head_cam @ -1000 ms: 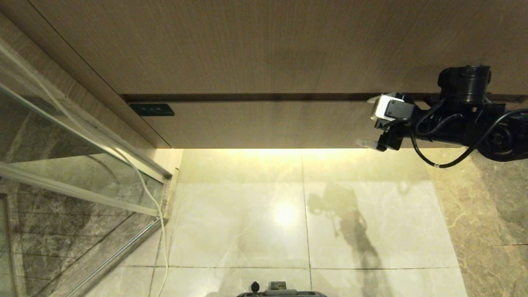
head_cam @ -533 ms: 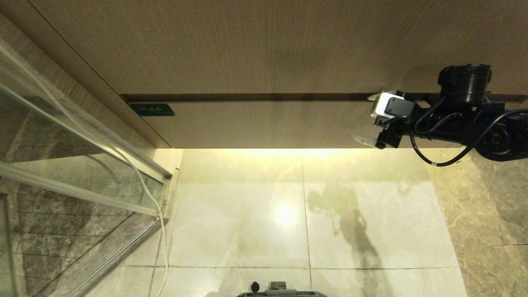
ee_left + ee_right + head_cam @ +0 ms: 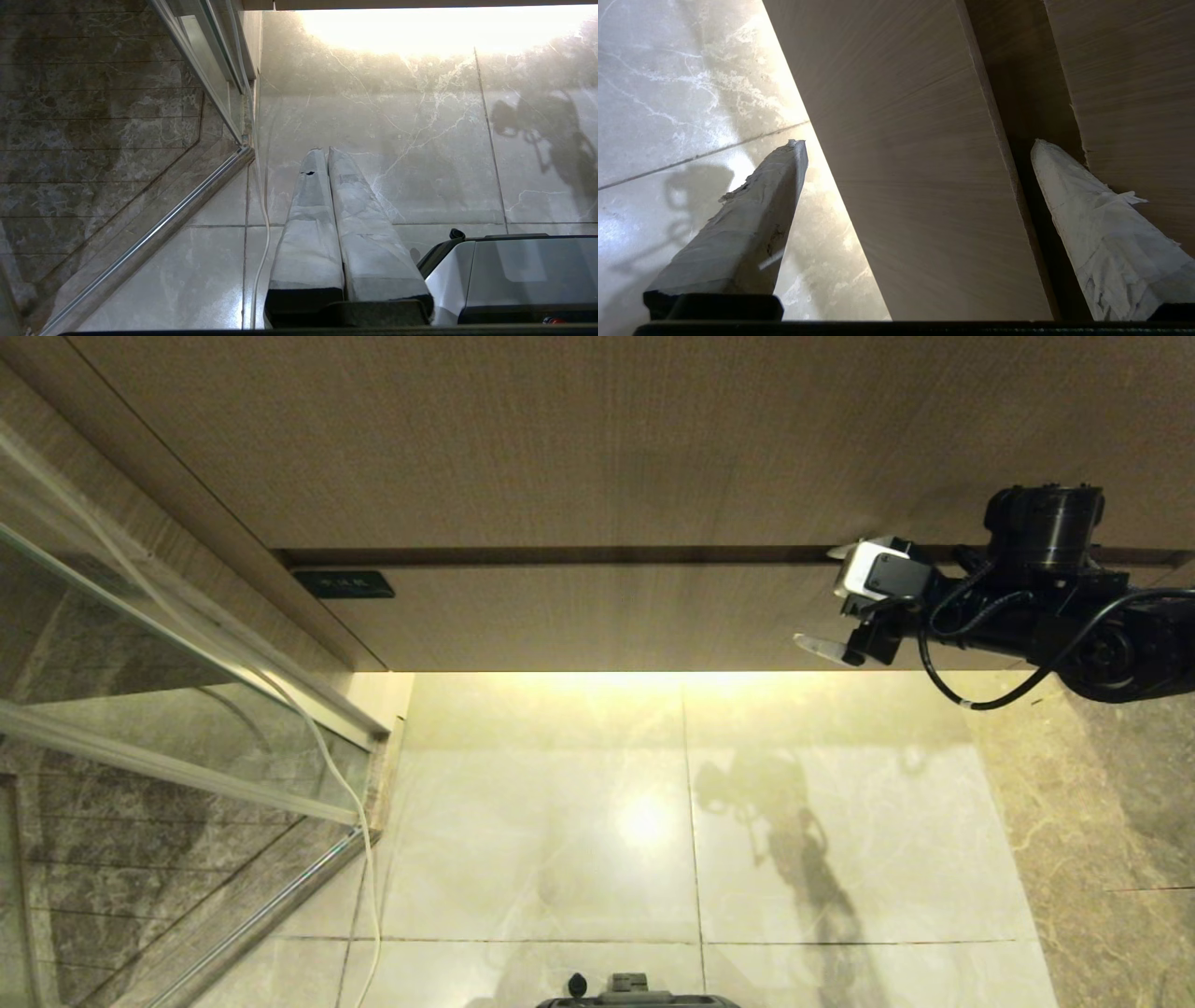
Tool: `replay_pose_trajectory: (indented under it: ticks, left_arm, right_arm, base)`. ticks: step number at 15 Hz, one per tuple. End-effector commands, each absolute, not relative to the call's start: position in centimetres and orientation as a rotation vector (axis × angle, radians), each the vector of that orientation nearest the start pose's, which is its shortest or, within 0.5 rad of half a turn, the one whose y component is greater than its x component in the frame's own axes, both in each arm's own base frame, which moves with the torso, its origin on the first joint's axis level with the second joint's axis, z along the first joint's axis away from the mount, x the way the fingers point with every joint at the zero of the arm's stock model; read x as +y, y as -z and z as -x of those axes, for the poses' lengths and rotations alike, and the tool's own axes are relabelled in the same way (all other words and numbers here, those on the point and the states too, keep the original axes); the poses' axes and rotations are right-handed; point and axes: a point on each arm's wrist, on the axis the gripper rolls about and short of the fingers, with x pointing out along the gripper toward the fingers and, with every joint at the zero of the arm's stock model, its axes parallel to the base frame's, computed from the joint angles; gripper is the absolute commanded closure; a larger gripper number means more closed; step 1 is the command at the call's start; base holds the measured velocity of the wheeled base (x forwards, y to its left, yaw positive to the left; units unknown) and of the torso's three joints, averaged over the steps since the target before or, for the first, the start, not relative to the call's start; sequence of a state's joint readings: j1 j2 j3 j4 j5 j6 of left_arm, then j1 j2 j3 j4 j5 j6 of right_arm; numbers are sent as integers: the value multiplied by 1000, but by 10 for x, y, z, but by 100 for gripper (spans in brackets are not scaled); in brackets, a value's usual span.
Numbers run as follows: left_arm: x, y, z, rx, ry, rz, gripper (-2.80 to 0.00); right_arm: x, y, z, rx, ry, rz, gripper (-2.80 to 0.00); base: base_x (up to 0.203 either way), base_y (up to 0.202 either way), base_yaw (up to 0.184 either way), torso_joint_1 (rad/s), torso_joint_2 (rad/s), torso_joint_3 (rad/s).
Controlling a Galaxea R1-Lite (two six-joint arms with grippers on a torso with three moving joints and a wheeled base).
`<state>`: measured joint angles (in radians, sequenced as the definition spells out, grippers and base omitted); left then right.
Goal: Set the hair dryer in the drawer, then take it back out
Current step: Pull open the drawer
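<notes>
The drawer [image 3: 597,616] is the lower pale wood band of the cabinet and it is closed, its flat front facing me. My right gripper [image 3: 814,597] is open at the drawer's right part. One taped finger [image 3: 1092,224] points into the dark gap along the drawer's top edge. The other finger [image 3: 752,219] hangs past the lit bottom edge, so the drawer front [image 3: 924,224] lies between them. Nothing is held. The hair dryer is out of view. My left gripper [image 3: 325,150] is shut and parked low over the floor.
A taller wood panel [image 3: 597,439] sits above the drawer. A dark green label plate [image 3: 343,584] is at the drawer's left end. A glass shower door [image 3: 168,644] and a white cable [image 3: 345,803] stand on the left. The robot base [image 3: 523,275] is over the marble floor [image 3: 840,859].
My right gripper has edged slightly left against the drawer front, and it stays open. Nothing else has moved.
</notes>
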<state>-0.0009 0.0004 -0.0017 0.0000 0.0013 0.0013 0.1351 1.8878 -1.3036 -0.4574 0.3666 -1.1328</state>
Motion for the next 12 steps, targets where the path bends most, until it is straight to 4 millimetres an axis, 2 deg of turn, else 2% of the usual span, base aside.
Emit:
replay_pose_trajectory:
  ticks: [1,7,12]
  left_arm:
    - [0,-76,23,0,-1,-2,0]
    - [0,-76,23,-2,0,-2,0]
    - [0,-75,23,0,0,-2,0]
  right_arm:
    - [61,-228,-384,-157,-527,1092,-280]
    - [61,-206,-387,-31,-574,1056,-280]
    - [57,-201,-375,158,-574,1035,-280]
  base:
    - [0,0,0,0,0,0]
    - [0,0,0,0,0,0]
    - [0,0,0,0,0,0]
